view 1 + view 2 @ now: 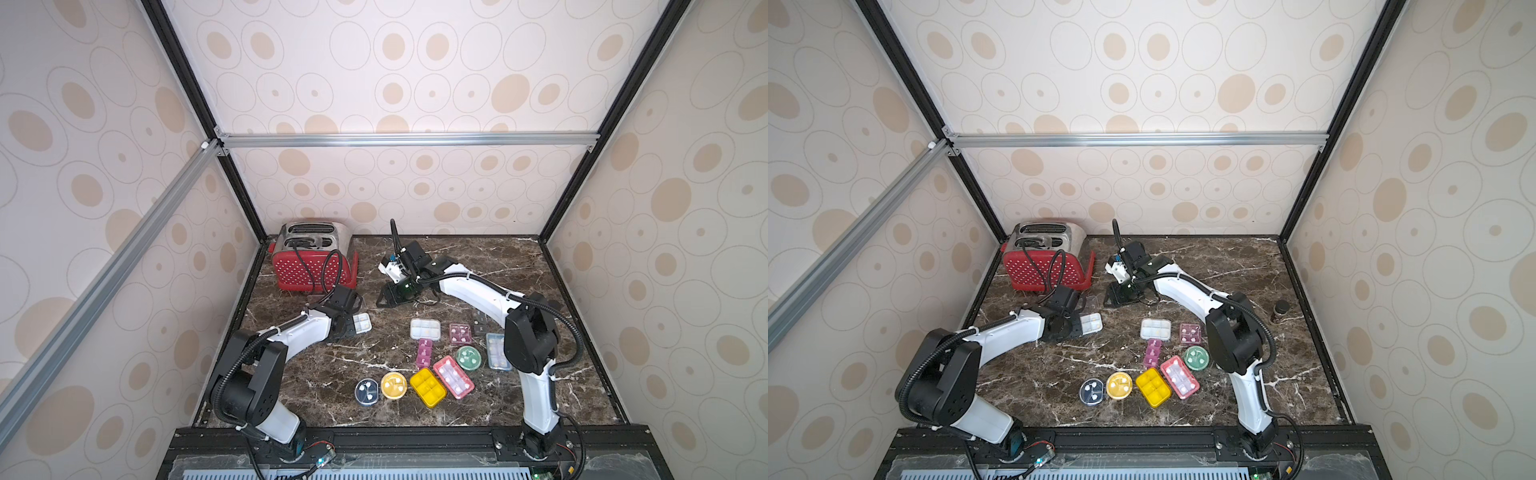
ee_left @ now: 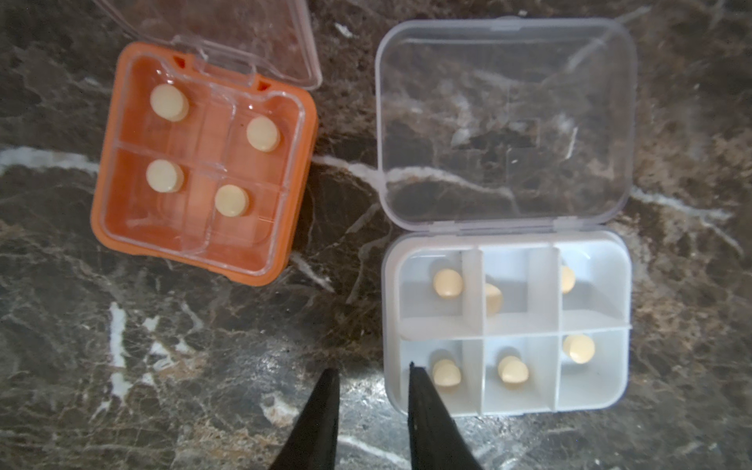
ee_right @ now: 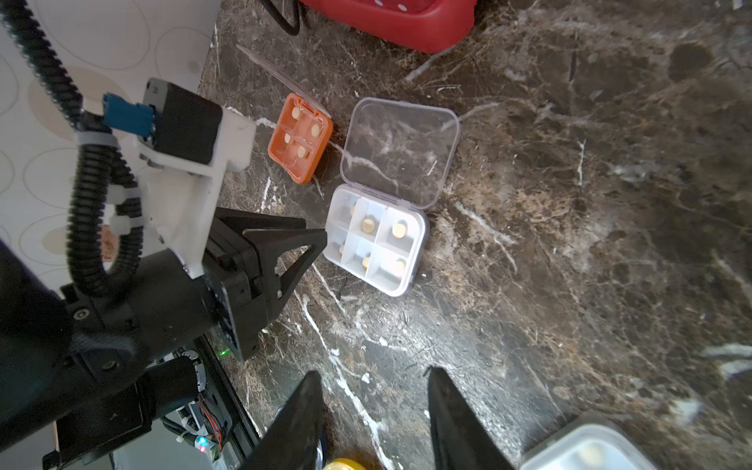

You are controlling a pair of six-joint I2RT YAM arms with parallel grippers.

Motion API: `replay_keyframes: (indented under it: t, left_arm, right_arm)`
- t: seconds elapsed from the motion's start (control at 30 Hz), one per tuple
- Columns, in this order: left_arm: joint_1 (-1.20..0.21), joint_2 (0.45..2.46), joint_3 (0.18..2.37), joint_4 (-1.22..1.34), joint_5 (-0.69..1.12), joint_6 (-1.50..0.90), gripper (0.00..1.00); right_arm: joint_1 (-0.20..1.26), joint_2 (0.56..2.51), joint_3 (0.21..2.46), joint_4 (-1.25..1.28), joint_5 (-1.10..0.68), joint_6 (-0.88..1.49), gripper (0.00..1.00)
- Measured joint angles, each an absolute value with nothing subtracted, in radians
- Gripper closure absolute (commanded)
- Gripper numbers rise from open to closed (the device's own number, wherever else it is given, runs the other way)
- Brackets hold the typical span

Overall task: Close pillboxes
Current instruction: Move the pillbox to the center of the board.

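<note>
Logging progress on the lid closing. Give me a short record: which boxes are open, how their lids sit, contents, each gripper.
open boxes: orange box, white box
orange lid: raised at a slant
white lid: laid flat back
contents: one pale tablet per compartment in both
left gripper: open, tips at the white box's corner
right gripper: open, holding nothing

Dark marble bench (image 1: 478, 407). Red toaster (image 1: 313, 266) at back left. Near it, apart: orange pillbox (image 2: 203, 162), white pillbox (image 2: 508, 325), lids open. Front cluster: second white pillbox (image 1: 425, 329), maroon pillbox (image 1: 459, 333), pink pillbox (image 1: 424, 353), green round pillbox (image 1: 469, 358), pale blue pillbox (image 1: 497, 351), red pillbox (image 1: 453, 377), yellow pillbox (image 1: 428, 387), yellow round pillbox (image 1: 393, 385), blue round pillbox (image 1: 367, 391). Jar (image 1: 1281, 309) near right edge.
</note>
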State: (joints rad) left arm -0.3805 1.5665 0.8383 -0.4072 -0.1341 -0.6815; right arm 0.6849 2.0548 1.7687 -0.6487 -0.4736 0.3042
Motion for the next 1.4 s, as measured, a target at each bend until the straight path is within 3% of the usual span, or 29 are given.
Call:
replay_keyframes:
  t: [0.17, 0.93, 1.13, 1.3, 1.4]
  left_arm:
    - [-0.381, 1.594, 0.838, -0.407, -0.136, -0.666, 0.78]
    - [-0.411, 1.602, 0.834, -0.371, 0.023, -0.534, 0.88]
    - [-0.475, 1.652, 0.886, -0.366, 0.07, -0.491, 0.78]
    - [-0.484, 1.649, 0.894, -0.377, 0.071, -0.484, 0.56]
    - [-0.484, 1.609, 0.895, -0.405, 0.041, -0.484, 0.52]
  right_arm:
    - [0.685, 2.054, 1.769, -0.67, -0.464, 0.295, 0.56]
    - [0.678, 2.045, 1.744, -0.718, -0.403, 0.272, 0.56]
    - [0.672, 2.05, 1.747, -0.72, -0.404, 0.259, 0.56]
    - [0.658, 2.107, 1.791, -0.722, -0.456, 0.218, 0.52]
    - [0.633, 2.161, 1.824, -0.724, -0.513, 0.192, 0.47]
